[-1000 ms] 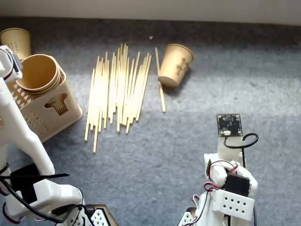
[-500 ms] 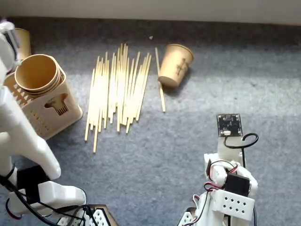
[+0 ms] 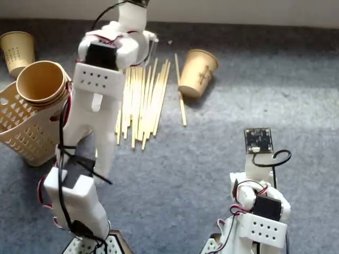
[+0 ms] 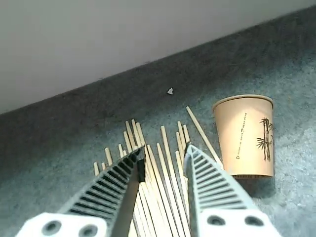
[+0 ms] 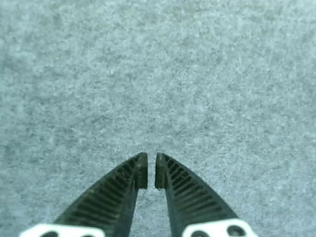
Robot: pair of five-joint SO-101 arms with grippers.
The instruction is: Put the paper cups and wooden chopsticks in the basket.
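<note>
Hangs left gripper (image 4: pixel 164 154) half-open, empty, over chopsticks (image 3: pixel 145 100); may pinch too few, scatter rest against cup (image 4: pixel 244 136). Holds right gripper (image 5: pixel 151 170) almost closed, empty.

Your left arm (image 3: pixel 98 90) stands over the spread of wooden chopsticks (image 3: pixel 145 100), covering its left part. Your right arm (image 3: pixel 259 211) sits folded at the near edge, well apart from everything. The basket (image 3: pixel 21 137) leans at the left with a stack of paper cups (image 3: pixel 42 82) in it and a loose cup (image 3: pixel 16 47) behind it, and a tipped cup (image 3: pixel 197 71) lies right of the chopsticks beside a single stick (image 3: pixel 181 100).
</note>
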